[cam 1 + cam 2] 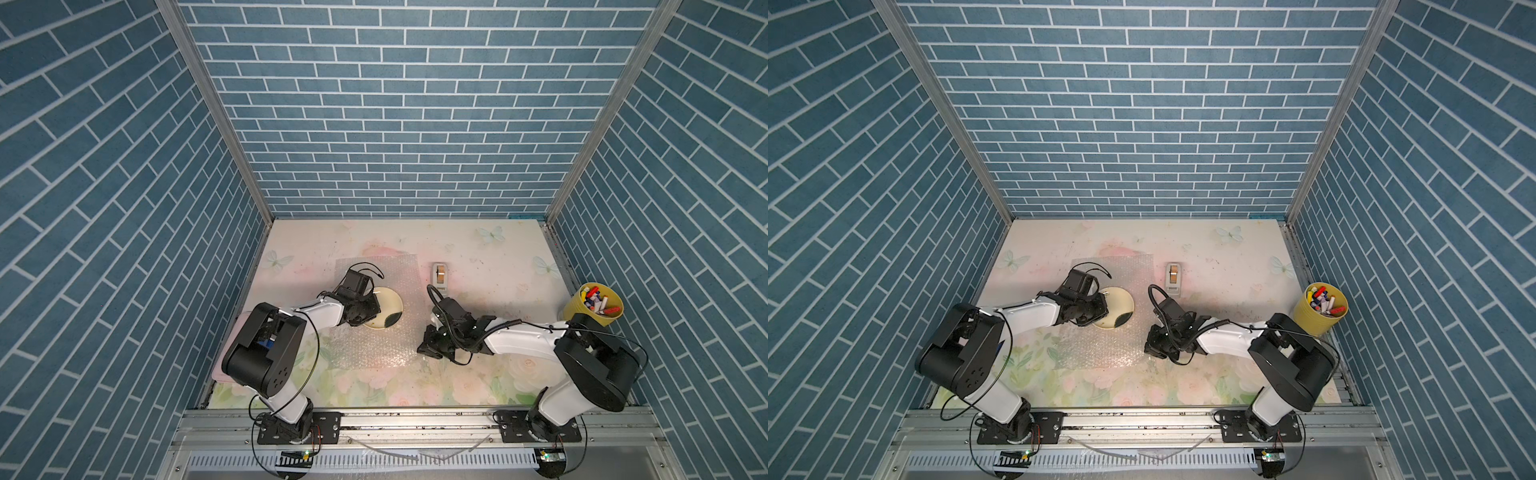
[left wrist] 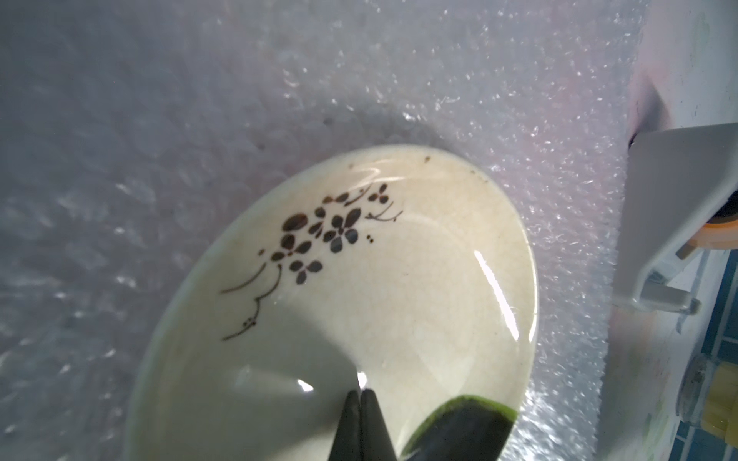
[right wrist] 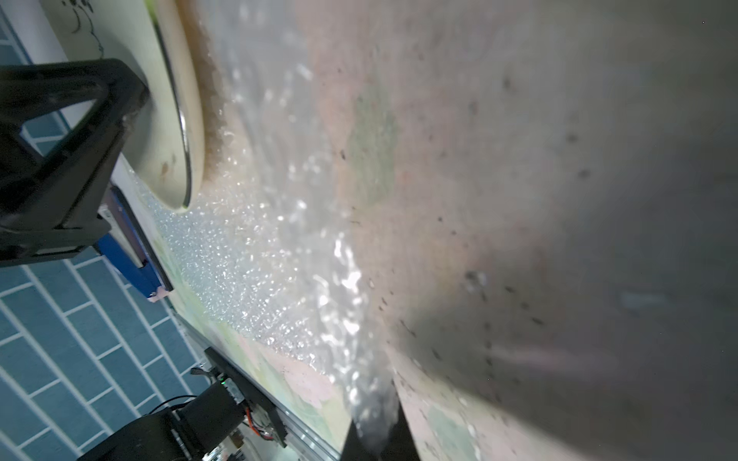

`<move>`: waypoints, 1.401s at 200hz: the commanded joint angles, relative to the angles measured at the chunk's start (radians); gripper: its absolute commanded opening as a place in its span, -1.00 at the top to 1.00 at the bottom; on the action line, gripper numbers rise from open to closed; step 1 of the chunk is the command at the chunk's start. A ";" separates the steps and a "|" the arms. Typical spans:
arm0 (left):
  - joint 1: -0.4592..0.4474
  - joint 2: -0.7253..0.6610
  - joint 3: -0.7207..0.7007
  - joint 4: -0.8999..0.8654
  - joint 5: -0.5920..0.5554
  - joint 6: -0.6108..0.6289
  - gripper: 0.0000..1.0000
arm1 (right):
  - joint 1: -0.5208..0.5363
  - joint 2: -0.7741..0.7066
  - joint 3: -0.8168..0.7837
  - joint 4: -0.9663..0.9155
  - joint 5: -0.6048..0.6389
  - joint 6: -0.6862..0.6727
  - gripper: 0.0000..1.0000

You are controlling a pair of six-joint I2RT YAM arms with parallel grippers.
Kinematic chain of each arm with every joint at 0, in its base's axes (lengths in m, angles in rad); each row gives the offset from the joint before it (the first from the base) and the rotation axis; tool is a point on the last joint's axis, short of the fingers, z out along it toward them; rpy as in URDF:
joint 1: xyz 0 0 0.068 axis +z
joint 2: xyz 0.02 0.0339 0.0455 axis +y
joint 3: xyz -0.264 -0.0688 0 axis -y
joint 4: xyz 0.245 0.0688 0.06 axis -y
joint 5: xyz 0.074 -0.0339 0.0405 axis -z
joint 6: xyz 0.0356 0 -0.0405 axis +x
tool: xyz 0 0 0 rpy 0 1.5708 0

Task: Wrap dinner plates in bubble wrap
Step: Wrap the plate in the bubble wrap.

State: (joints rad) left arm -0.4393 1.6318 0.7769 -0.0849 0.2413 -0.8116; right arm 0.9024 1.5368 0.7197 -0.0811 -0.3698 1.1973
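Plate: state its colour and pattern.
Cream plate, dark floral sprig, black-green rim blotch; clearest in left wrist view.

Both top views look steeply down from high above the near edge, taking in almost the same whole table [image 1: 478,257] and walls [image 1: 395,124]. The left wrist camera sits close above the plate [image 2: 399,299] on the wrap [image 2: 159,119]. The right wrist camera skims low over the wrap's right edge, facing left, and shares the plate's rim.

I count one plate [image 1: 388,307], one bubble wrap sheet [image 1: 370,349], one tape dispenser [image 1: 439,278], one cup [image 1: 574,311] of markers [image 1: 596,301], and two claws: my left claw [image 2: 361,393] and right claw [image 3: 373,431].
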 commanded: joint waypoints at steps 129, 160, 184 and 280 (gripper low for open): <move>-0.004 -0.319 -0.075 -0.098 -0.039 -0.226 0.26 | -0.087 0.559 0.965 -0.497 -0.086 -0.391 1.00; -0.024 -0.370 -0.157 -0.034 -0.048 -0.284 0.65 | -0.100 0.683 1.073 -0.538 -0.149 -0.411 1.00; -0.057 -0.336 -0.210 0.060 -0.042 -0.349 0.89 | -0.109 0.735 1.120 -0.539 -0.171 -0.412 1.00; -0.037 -0.126 -0.169 0.283 -0.053 -0.383 0.91 | -0.153 0.815 1.297 -0.544 -0.239 -0.387 -0.02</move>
State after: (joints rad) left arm -0.4957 1.4654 0.5762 0.1326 0.2070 -1.1824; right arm 0.7643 2.3688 1.9755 -0.6064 -0.5915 0.8062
